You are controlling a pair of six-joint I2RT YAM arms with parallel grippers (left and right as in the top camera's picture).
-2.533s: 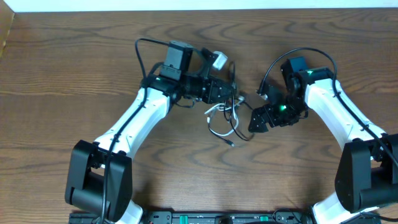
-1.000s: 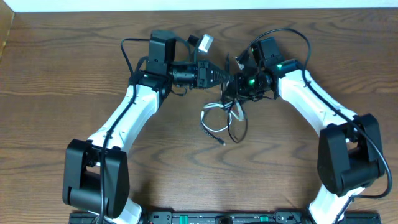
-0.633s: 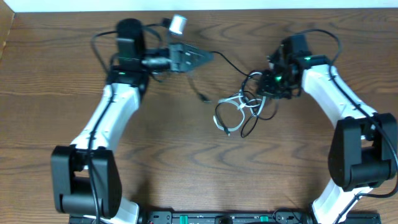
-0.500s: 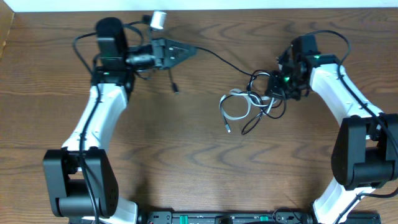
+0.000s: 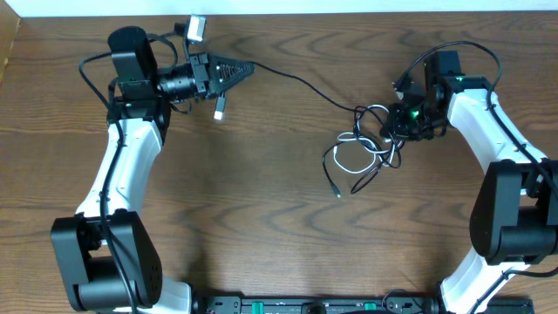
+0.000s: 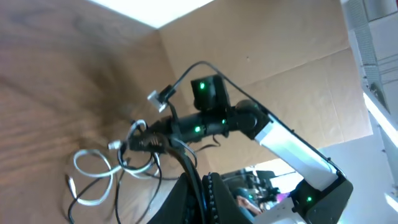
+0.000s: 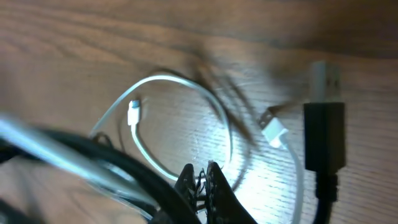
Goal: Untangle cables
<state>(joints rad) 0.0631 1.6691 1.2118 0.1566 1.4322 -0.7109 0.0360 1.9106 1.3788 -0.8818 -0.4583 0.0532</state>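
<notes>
The tangle [image 5: 366, 144] is taken as the reference for all positions. It lies on the wooden table [image 5: 261, 218], well over toward the right arm's side. In it the white cable [image 7: 168, 78] is looped through the coils of the black cable [image 5: 296, 78]. The right gripper [image 5: 399, 126] is set at the tangle's right edge. Its jaws are pinched nearly together there, apparently on a strand. Which strand is clamped cannot be told from the right wrist view. The left gripper [image 5: 242, 68] is held well apart from the tangle, up and to the left of it, and is clamped on the black cable. A short free end with its plug [image 5: 220, 109] hangs just below the fingers. Between the left gripper and the tangle the black cable is stretched in a nearly straight line, and this span gives the long axis of the work. The coming move is judged to be a release of the black cable by the left gripper, followed by its return toward the tangle. The right arm is much the nearer to the tangle and is best placed to anchor it. A second loose end [image 5: 336, 194] lies below the tangle on bare wood. Open tabletop is available left of the tangle, and no other objects are seen there.
</notes>
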